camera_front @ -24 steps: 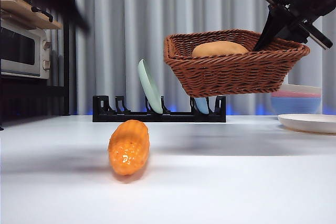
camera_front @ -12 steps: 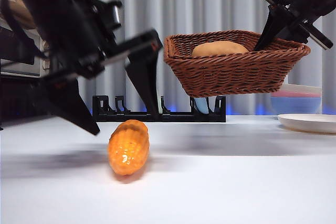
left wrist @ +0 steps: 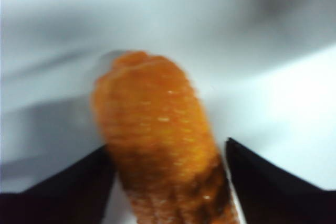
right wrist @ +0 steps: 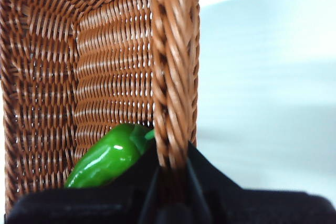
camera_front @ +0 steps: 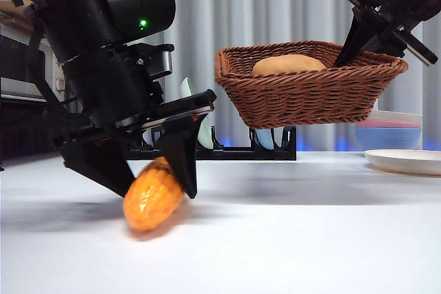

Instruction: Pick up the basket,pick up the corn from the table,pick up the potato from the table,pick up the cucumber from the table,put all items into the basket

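While the basket is held aloft by its braided rim, pinched in the closed right hand, two of the three vegetables are already accounted for: the potato is seen lying in it from the front, and the cucumber is seen on its floor from the right wrist. Only the corn is left. It lies on the white table, straddled by the left hand, whose jaws stand open on either side of the cob, close against it. Whether they already grip it cannot be told. Closing, lifting and depositing are judged outstanding.
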Robot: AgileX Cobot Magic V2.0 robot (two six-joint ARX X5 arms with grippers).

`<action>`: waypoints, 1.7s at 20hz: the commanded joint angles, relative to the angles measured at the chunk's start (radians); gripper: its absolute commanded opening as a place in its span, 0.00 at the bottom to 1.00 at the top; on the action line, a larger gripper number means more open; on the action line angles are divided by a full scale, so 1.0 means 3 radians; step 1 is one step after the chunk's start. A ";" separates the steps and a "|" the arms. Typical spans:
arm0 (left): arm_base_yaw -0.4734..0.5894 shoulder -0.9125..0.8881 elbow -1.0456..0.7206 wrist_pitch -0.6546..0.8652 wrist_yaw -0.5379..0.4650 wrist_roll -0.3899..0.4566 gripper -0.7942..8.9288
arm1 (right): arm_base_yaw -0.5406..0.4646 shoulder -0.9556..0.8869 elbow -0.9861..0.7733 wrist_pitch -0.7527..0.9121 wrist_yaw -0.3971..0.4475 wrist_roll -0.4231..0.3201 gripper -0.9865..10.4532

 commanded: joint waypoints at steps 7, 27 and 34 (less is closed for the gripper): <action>-0.0228 -0.1189 -0.0019 -0.0898 0.0120 0.0326 0.07 | 0.0033 0.0008 0.0011 -0.0001 -0.0038 0.0009 0.07; 0.0072 -0.0064 0.1616 -0.0670 -0.0272 0.0785 0.27 | 0.0838 0.0008 0.0011 -0.0277 -0.0038 -0.0039 0.07; 0.0067 -0.0173 0.1648 -0.0790 -0.0329 0.0769 0.75 | 0.0837 0.0008 0.0011 -0.0341 -0.0028 0.0013 0.07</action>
